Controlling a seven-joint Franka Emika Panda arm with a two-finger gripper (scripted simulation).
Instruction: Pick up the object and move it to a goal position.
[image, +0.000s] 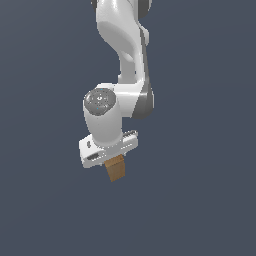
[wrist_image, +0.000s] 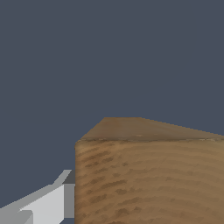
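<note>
Wooden block (image: 116, 168) hangs directly beneath the white pincer (image: 113, 161), gripped at its upper end, long axis running down and slightly tilted from the palm, held aloft against plain dark background; no goal marker visible.

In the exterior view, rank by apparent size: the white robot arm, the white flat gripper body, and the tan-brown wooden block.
1. The white robot arm, by far the largest.
2. The white flat gripper body, wider than the block.
3. The tan-brown wooden block, smallest, hanging below the gripper body and partly hidden by it.
</note>
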